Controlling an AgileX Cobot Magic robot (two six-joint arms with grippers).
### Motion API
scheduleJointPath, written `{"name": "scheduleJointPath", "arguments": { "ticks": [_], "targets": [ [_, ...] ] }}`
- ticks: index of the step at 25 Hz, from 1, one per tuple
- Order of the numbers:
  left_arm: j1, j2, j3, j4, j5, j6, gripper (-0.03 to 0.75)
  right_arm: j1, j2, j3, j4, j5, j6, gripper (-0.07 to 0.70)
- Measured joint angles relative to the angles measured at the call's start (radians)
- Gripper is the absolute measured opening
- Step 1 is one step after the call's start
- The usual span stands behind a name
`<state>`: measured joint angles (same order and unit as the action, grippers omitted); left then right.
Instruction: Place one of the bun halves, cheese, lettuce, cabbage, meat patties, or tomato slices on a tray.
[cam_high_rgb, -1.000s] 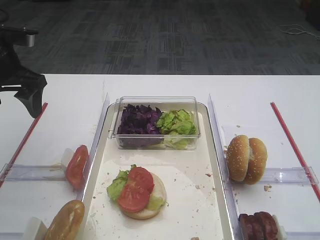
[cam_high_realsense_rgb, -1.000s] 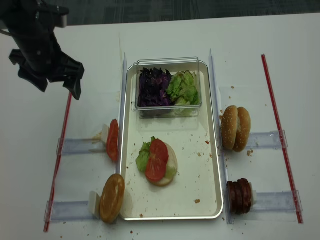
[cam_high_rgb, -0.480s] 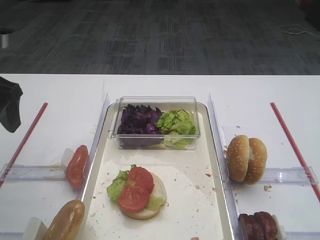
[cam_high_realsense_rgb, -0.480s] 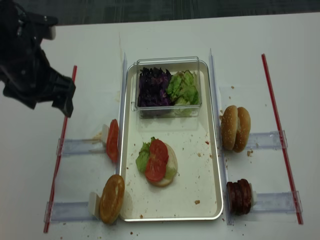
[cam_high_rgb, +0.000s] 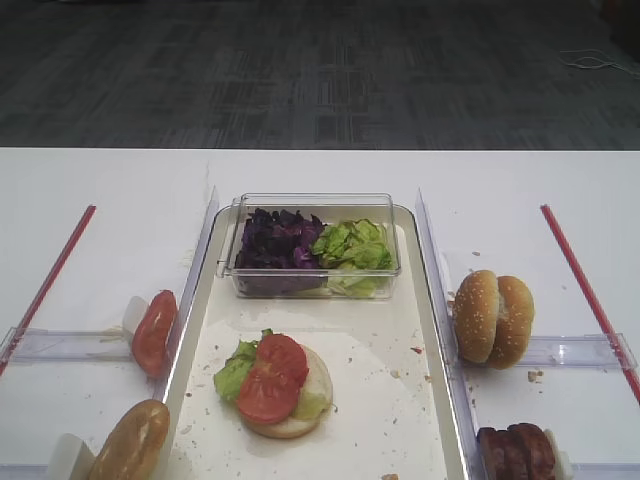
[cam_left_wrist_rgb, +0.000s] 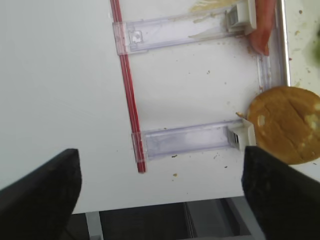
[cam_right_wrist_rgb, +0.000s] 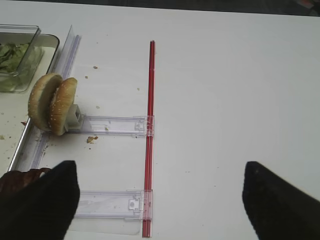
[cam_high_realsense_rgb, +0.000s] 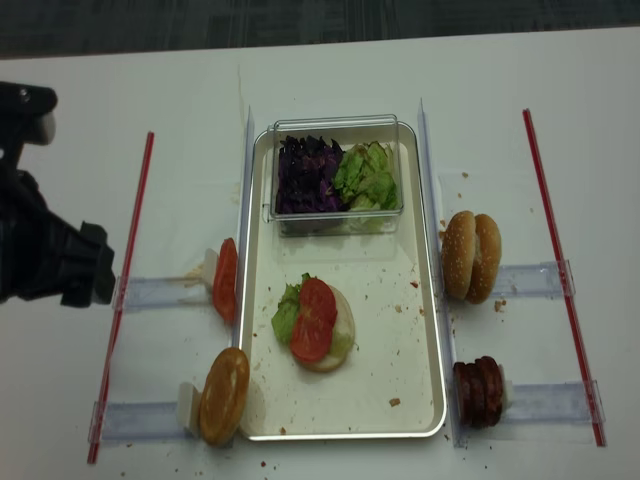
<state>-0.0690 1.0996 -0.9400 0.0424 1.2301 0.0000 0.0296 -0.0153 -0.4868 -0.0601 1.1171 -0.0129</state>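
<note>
The cream tray (cam_high_rgb: 375, 395) holds a bun half (cam_high_rgb: 312, 392) topped with lettuce (cam_high_rgb: 233, 374) and two tomato slices (cam_high_rgb: 272, 375). Another tomato slice (cam_high_rgb: 153, 332) and a bun (cam_high_rgb: 130, 445) stand in the left racks. Two bun halves (cam_high_rgb: 493, 318) and meat patties (cam_high_rgb: 516, 452) stand in the right racks. My left gripper (cam_left_wrist_rgb: 160, 200) is open and empty over the table's left part, with the bun (cam_left_wrist_rgb: 285, 125) to one side. Its arm (cam_high_realsense_rgb: 45, 255) hangs left of the red strip. My right gripper (cam_right_wrist_rgb: 160, 205) is open and empty beside the buns (cam_right_wrist_rgb: 52, 102).
A clear tub (cam_high_rgb: 315, 205) at the tray's back holds purple cabbage (cam_high_rgb: 278, 240) and lettuce (cam_high_rgb: 352, 245). Red strips (cam_high_rgb: 585, 285) (cam_high_realsense_rgb: 125, 270) run along both sides beyond the clear racks (cam_high_rgb: 585, 350). Crumbs dot the tray. The table top (cam_left_wrist_rgb: 165, 205) lies under the left gripper.
My left arm has swung from the back left toward the near left side and has left the first exterior view. Its jaws stay open. The food has not moved.
</note>
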Motion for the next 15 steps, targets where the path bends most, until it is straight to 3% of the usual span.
{"name": "scheduleJointPath", "arguments": {
  "ticks": [15],
  "targets": [
    [0.0, -0.552, 0.289, 0.0, 0.013, 0.0, 0.631, 0.0, 0.0, 0.0, 0.0, 0.0, 0.006, 0.685]
  ]
}}
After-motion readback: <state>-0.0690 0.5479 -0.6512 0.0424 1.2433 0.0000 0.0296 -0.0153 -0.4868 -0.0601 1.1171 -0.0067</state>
